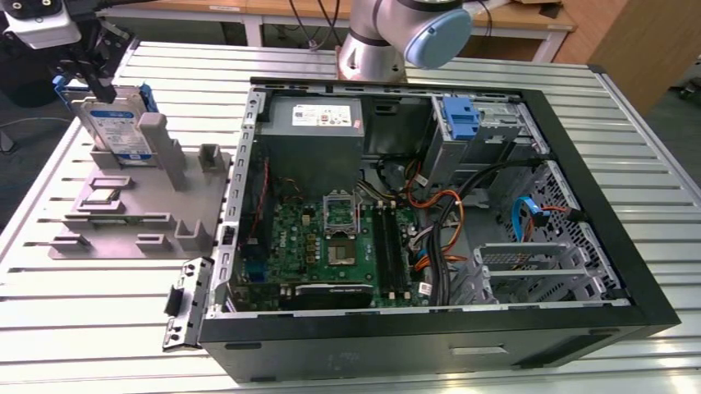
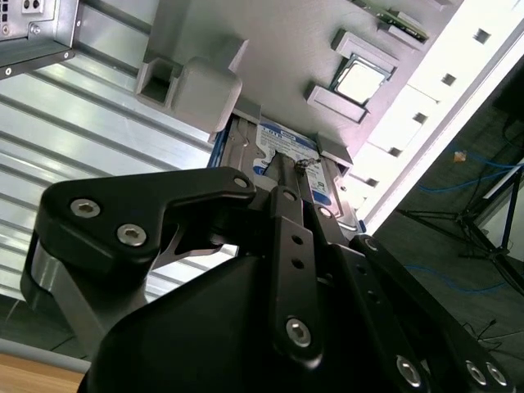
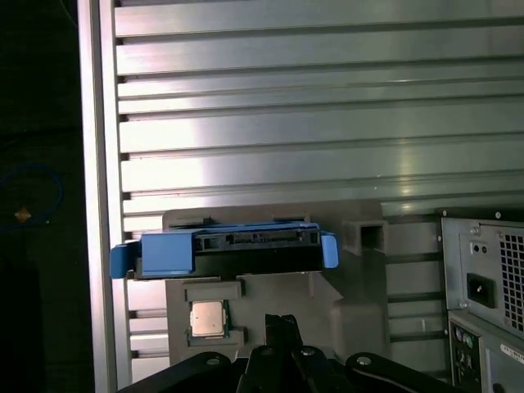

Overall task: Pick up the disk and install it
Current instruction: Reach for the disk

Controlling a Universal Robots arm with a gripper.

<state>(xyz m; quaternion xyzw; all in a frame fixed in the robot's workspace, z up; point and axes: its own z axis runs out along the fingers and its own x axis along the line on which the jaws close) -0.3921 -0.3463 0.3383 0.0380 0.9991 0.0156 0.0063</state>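
The disk [image 1: 113,131] stands on edge in a slot of the grey fixture [image 1: 121,222] at the exterior view's left, its white-and-blue label facing out and its blue bracket around it. My gripper [image 1: 101,89] hangs just above the disk's top edge. In the second wrist view the black fingers [image 2: 278,192] lie close together, reaching over the disk's label [image 2: 288,141]. The first wrist view shows the disk [image 3: 237,250] edge-on with blue tabs at both ends, and the gripper [image 3: 282,326] shut beside it with nothing between its fingers.
The open computer case [image 1: 438,332] lies to the fixture's right, with a grey power supply [image 1: 318,119], a motherboard [image 1: 328,238], cables and a drive bay holding a blue bracket [image 1: 460,119]. A processor chip [image 3: 207,318] sits in a fixture pocket. The arm's base [image 1: 383,41] stands behind the case.
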